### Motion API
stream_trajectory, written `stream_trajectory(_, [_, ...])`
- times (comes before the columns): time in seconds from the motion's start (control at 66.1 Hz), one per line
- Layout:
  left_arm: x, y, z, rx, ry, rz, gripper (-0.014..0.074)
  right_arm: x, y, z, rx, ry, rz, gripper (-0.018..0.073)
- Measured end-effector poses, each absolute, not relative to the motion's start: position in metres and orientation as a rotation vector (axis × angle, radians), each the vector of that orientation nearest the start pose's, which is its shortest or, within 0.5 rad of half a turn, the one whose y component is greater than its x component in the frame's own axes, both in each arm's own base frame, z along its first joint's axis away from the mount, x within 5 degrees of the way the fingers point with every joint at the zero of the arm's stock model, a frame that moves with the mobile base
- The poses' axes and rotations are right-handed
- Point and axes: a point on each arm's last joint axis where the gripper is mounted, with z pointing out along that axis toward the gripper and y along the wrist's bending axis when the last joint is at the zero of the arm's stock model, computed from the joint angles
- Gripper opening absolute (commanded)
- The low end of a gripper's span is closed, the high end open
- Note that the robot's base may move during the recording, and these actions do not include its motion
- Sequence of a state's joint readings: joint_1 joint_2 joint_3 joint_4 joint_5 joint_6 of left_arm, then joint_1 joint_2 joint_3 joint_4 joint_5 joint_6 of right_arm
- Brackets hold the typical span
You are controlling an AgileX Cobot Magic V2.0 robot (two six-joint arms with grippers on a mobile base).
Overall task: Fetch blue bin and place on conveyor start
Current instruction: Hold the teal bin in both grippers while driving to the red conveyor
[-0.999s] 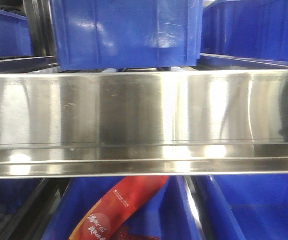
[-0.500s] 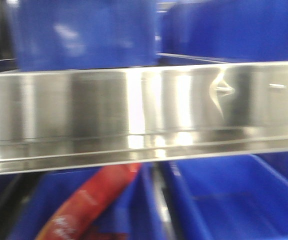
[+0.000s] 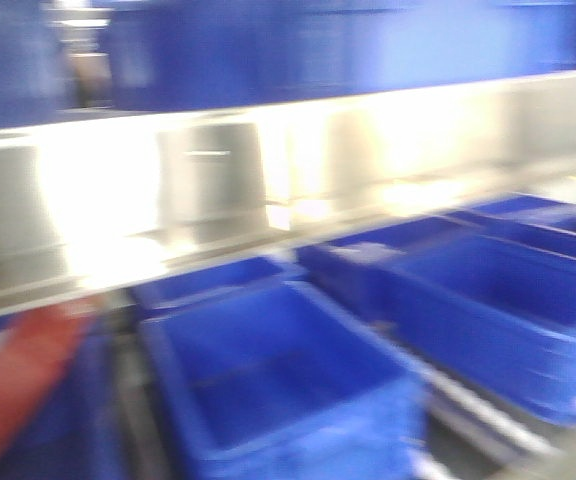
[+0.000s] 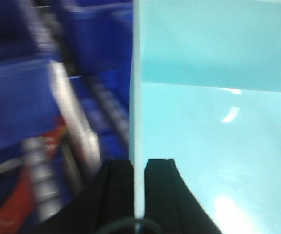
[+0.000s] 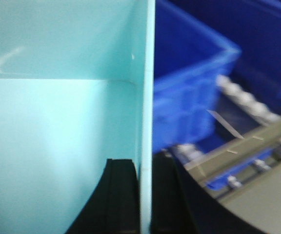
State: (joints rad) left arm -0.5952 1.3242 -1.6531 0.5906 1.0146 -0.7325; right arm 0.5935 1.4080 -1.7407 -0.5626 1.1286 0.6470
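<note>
The blue bin (image 4: 213,122) is a pale aqua tub that fills the right of the left wrist view and the left of the right wrist view, blue bin (image 5: 57,97). My left gripper (image 4: 138,168) is shut on its left wall, one black finger on each side. My right gripper (image 5: 147,168) is shut on the opposite wall in the same way. The bin's inside looks empty. The conveyor start is out of view. Neither gripper shows in the front view.
A shiny steel shelf rail (image 3: 268,190) crosses the blurred front view. Dark blue crates (image 3: 288,390) sit on roller tracks below it, more above. A red packet (image 3: 13,380) lies at lower left. A dark blue crate (image 5: 189,83) and rollers (image 5: 243,100) lie right of the bin.
The front view has swung to the right: the steel rail now tilts, the red packet slid to the far left, and more dark blue crates came into view at right.
</note>
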Motion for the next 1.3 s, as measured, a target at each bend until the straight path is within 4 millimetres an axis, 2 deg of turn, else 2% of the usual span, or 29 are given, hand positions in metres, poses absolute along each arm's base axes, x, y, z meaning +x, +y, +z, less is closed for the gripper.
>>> stream_trajectory(1.302, [0.2406, -0.1125, 0.4868, -0.082, 2.019, -0.123, -0.0111, 0.254, 0.1165, 0.4839, 0.046, 2.103, -0.014, -0.0162])
